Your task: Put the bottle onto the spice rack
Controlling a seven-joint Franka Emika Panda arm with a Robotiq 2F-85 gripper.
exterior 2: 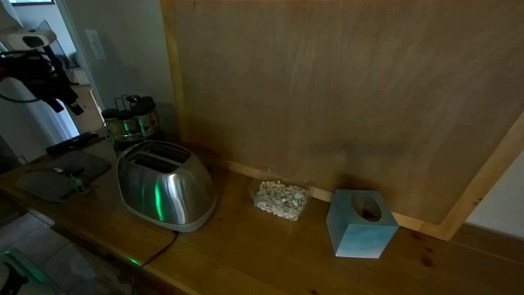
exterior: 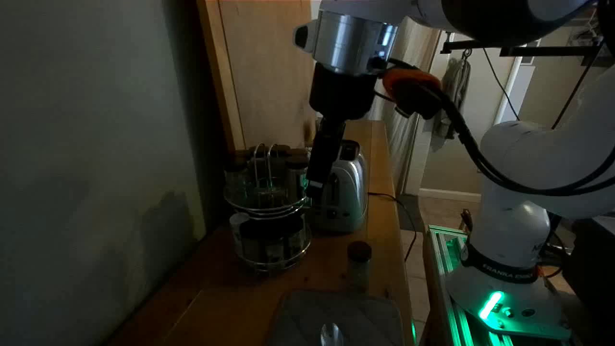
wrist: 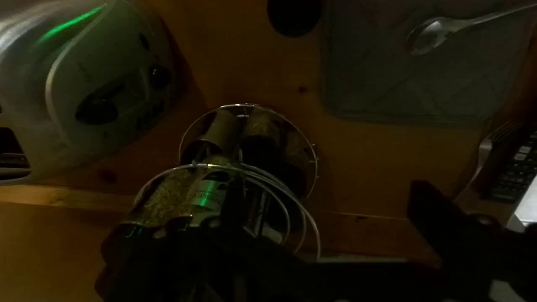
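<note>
Bottle (exterior: 359, 268) stands upright on the worktop (exterior: 230, 298), just beside the mat (exterior: 336, 310), its lower part murky; the wrist view's top edge crops its dark lid (wrist: 294, 16). The pincer (exterior 2: 67, 108), fingers (wrist: 426, 203) apart, hides part of the spice rack (exterior: 266, 211) in that view.

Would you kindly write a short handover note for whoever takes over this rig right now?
Claw: open, holding nothing, raised above the counter.
Bottle: standing upright on the counter, near the gray mat.
Spice rack: on the counter beside the toaster, with jars on both tiers.
Done: none of the bottle's move; it is not yet gripped.
Left: grip the bottle, lift it and set it on the rack. The picture is dim, so I would check for a free spot first.
</note>
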